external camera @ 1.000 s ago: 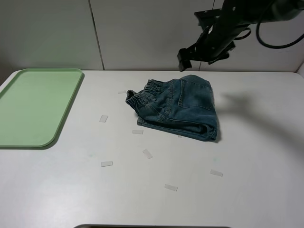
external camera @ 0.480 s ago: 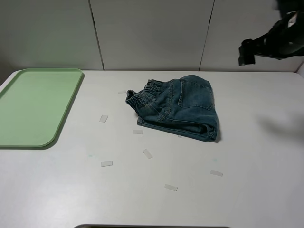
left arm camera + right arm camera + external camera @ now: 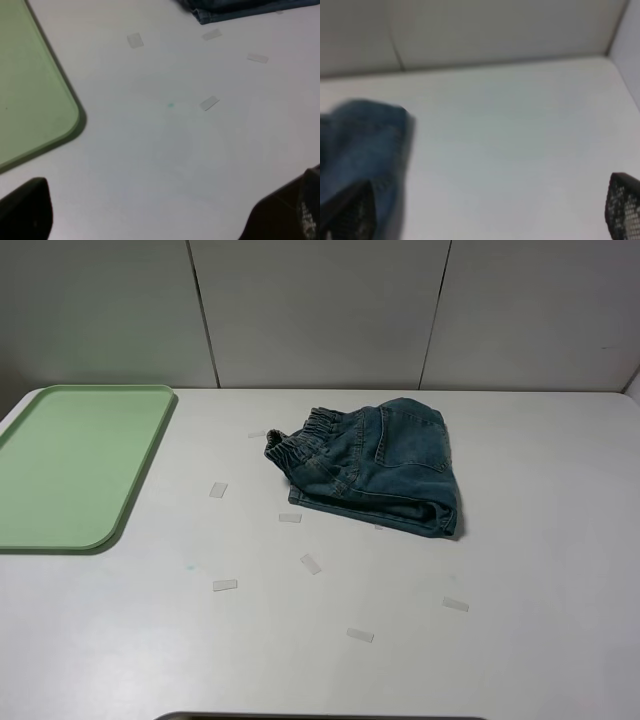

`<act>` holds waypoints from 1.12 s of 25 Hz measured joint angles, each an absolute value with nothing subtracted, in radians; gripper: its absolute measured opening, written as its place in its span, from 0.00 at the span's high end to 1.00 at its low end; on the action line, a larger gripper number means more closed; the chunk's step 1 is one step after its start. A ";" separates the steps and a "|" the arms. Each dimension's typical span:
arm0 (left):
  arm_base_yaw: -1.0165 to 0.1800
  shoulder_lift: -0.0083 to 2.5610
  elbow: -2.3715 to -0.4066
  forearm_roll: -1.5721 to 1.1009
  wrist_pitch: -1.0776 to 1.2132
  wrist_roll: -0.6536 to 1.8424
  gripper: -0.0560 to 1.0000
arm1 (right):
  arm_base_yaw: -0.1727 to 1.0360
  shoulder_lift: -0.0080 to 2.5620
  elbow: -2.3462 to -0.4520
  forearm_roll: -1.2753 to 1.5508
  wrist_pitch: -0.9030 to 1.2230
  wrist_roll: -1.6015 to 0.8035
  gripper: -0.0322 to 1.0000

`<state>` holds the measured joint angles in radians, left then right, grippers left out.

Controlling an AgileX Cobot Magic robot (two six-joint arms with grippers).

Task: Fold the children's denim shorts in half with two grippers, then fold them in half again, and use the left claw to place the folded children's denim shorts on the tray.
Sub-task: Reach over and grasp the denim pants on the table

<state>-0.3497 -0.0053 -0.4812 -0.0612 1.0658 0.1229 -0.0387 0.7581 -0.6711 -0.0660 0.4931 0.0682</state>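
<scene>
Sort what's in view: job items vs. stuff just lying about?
Job:
- small blue-green denim shorts, lying folded on the white table, not on the tray
- flat pale green plastic tray
- left gripper and right gripper, both open, holding nothing

Lying about:
- small translucent tape strips scattered on the table
- tiny teal speck

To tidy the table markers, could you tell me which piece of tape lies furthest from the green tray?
The tape strip in front of the right end of the shorts; every other piece lies further left, closer to the tray.
</scene>
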 joint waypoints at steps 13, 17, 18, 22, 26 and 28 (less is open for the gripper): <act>-0.350 -0.005 -0.481 -0.061 1.066 0.123 0.02 | -0.039 0.261 -0.570 0.075 0.790 0.032 0.30; -0.350 -0.005 -0.481 -0.061 1.066 0.123 0.02 | -0.039 0.186 -0.570 0.078 0.850 0.022 0.30; -0.350 -0.005 -0.481 -0.061 1.066 0.123 0.02 | -0.039 0.165 -0.570 0.079 0.860 0.014 0.30; -0.350 -0.005 -0.481 -0.061 1.066 0.123 0.02 | -0.039 0.077 -0.570 0.077 0.898 0.000 0.30; -0.350 -0.005 -0.481 -0.061 1.066 0.123 0.02 | -0.039 -0.004 -0.570 0.051 0.966 -0.025 0.30; -0.350 -0.005 -0.481 -0.061 1.066 0.123 0.02 | -0.039 -0.005 -0.570 0.044 1.004 -0.029 0.30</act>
